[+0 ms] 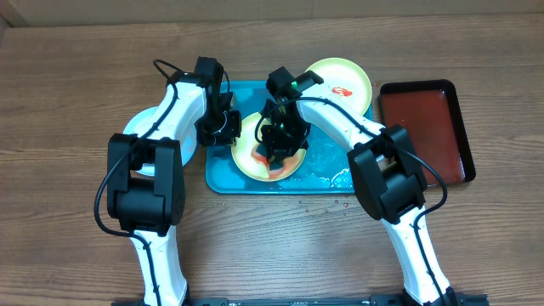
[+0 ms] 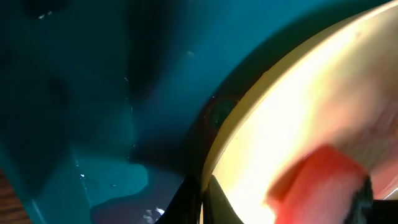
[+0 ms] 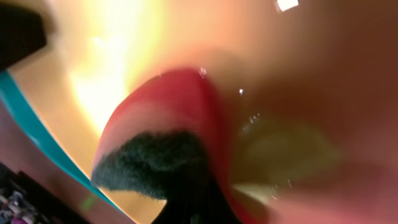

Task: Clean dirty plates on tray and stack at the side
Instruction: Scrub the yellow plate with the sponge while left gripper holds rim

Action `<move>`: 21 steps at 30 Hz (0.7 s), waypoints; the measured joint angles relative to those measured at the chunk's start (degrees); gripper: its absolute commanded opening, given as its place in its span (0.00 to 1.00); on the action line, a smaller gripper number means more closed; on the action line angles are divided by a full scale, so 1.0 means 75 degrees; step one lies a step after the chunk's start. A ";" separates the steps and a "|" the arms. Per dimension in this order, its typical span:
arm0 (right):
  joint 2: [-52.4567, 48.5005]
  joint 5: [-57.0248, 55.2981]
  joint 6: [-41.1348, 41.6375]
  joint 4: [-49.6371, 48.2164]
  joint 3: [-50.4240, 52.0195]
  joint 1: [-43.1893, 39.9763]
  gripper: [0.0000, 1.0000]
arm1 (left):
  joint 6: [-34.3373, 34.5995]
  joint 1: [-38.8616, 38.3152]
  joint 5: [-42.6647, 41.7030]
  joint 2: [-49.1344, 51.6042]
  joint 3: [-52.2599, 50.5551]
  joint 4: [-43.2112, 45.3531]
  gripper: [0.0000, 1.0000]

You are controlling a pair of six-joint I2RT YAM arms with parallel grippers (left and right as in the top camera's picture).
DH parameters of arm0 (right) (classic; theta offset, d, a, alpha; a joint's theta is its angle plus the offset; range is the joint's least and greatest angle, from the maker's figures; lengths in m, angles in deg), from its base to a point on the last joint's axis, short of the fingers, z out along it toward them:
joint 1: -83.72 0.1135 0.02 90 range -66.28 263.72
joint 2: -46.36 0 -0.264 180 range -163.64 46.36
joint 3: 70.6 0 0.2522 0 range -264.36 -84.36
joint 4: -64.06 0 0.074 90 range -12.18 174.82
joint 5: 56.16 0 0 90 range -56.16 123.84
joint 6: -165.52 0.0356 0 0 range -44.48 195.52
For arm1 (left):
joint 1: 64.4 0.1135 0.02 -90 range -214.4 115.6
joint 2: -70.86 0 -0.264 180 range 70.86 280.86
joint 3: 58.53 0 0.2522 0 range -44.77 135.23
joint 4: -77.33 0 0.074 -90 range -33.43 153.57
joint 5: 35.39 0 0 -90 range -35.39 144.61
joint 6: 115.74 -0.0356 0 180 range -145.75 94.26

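Note:
A pale yellow-green plate (image 1: 246,155) lies on the teal tray (image 1: 327,170). My left gripper (image 1: 228,127) is shut on the plate's left rim; in the left wrist view the fingers (image 2: 202,200) pinch the rim of the plate (image 2: 298,112) over the tray (image 2: 93,93). My right gripper (image 1: 279,143) is shut on a red sponge (image 1: 277,163) with a dark scouring side, pressed on the plate. The sponge (image 3: 161,124) shows in the lower middle of the right wrist view against the plate (image 3: 118,50). A second yellow-green plate (image 1: 340,85) with a red smear overlaps the tray's back right corner. A pale blue-white plate (image 1: 140,136) lies left of the tray.
A smaller dark-red tray with a black rim (image 1: 425,127) stands on the table to the right. Water pools on the teal tray's right part and droplets (image 1: 323,204) lie on the wood table in front of it.

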 measured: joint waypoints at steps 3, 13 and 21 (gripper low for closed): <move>0.0017 -0.0420 -0.0020 0.0294 -0.0058 0.0003 0.04 | 0.0000 -0.0044 -0.0105 0.0000 0.0000 0.0006 0.04; 0.0332 -0.4234 0.1157 0.0294 -0.0058 0.0058 0.04 | 0.0003 -0.0152 -0.0204 0.0000 0.0000 0.0032 0.04; 0.0332 -0.3818 0.1411 -0.1955 0.0050 -0.0009 0.04 | 0.0006 -0.0128 -0.0149 0.0000 0.0000 0.0038 0.04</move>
